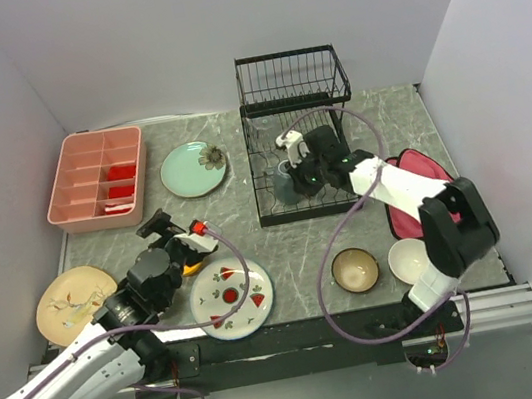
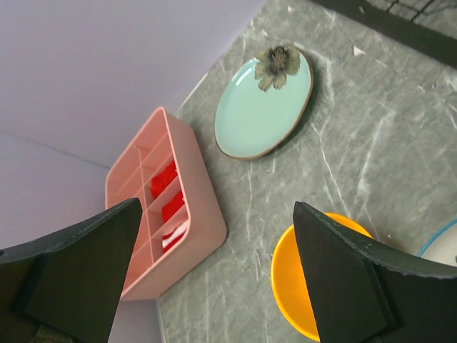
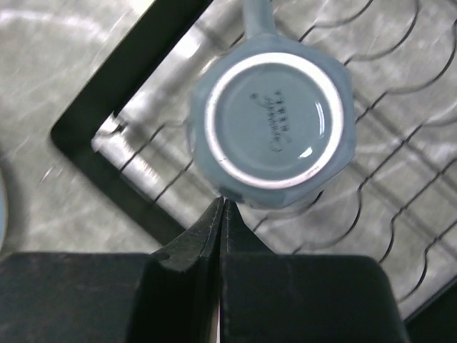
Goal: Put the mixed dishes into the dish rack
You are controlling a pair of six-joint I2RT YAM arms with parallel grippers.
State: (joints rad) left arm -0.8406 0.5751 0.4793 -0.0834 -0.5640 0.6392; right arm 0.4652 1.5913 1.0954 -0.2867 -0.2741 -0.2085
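We count three plates: a mint plate ahead of the left gripper, a watermelon-print plate and a tan plate behind it. Three bowls: an orange bowl beneath that gripper, a brown bowl and a white bowl behind the right gripper. One mug at its tips; one rack; one pink tray; one red cloth.

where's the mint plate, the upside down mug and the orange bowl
mint plate (image 2: 264,107): left wrist view, middle of its face
upside-down mug (image 3: 271,121): right wrist view, centre of its upturned base
orange bowl (image 2: 289,279): left wrist view, the exposed left part
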